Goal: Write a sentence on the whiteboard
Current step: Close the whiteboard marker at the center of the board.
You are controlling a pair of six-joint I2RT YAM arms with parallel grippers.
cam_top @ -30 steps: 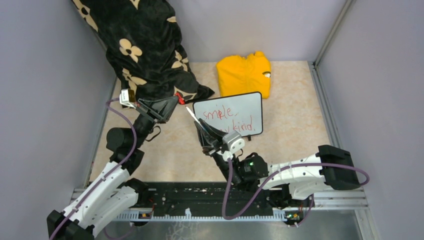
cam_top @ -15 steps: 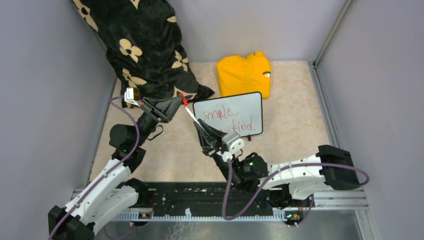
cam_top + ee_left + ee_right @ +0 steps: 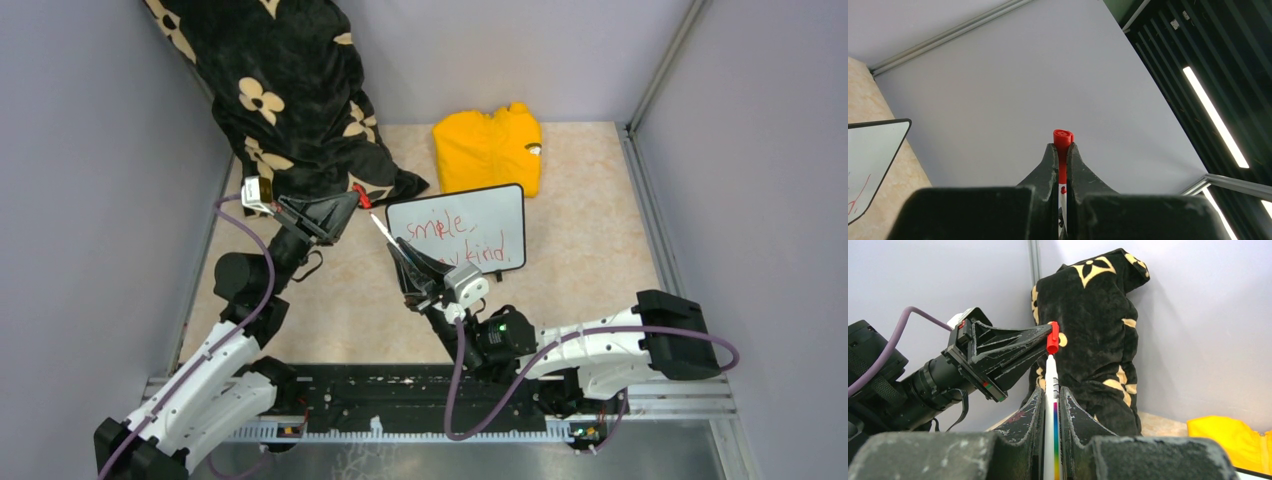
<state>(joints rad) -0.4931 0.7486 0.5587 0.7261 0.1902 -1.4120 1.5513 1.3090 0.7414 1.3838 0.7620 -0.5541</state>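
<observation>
Left gripper (image 3: 350,203) pinches red cap (image 3: 361,195); right gripper (image 3: 398,246) clamps marker (image 3: 381,229). Cap-to-tip seating unclear. Right gripper hides start of sentence (image 3: 447,226) lower line on whiteboard (image 3: 503,212).

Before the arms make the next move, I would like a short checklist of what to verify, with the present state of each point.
1. Sentence present on the whiteboard: ok, two red lines; the right arm hides part of the lower one.
2. Right claw shut on the marker: ok.
3. Left claw shut on the red cap: ok.
4. Red cap in line with the marker's tip: ok, it sits over the tip in the right wrist view.
5. Red cap pushed fully home: cannot tell.
</observation>
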